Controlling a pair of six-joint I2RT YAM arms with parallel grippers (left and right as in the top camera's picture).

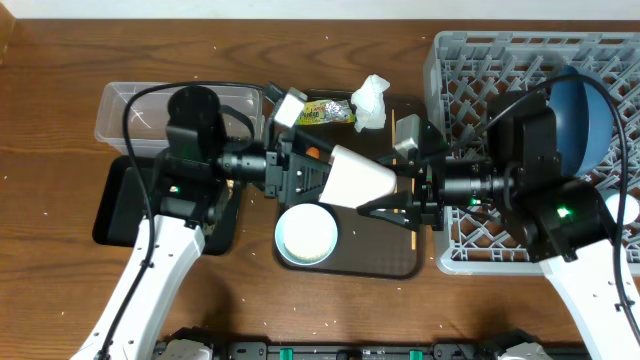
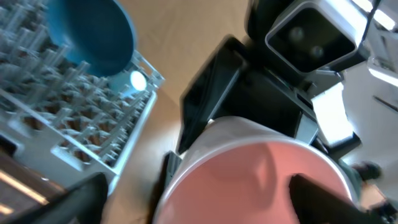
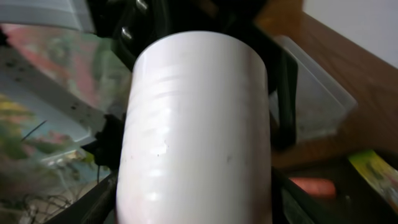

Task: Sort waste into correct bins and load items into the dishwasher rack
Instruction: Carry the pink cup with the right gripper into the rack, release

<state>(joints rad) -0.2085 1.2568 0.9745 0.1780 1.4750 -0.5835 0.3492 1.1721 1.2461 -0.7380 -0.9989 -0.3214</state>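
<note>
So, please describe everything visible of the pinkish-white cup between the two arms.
The pinkish-white cup is smooth and glossy, white outside and pink inside, and looks empty. It lies on its side in the air above the brown tray, with its mouth toward the left pincer. The right pincer grips its outer wall. The left pincer does not grip it.

The cup (image 1: pixel 360 178) is white outside, pink within. The plate (image 1: pixel 585 110) is dark blue, the lattice rack (image 1: pixel 470 60) grey. The bowl (image 1: pixel 300 235) is white with a pale blue rim; the wrapper (image 1: pixel 327 114) printed yellow-green; the carrot (image 3: pixel 313 185) orange; the tissue (image 1: pixel 372 100) white.
</note>
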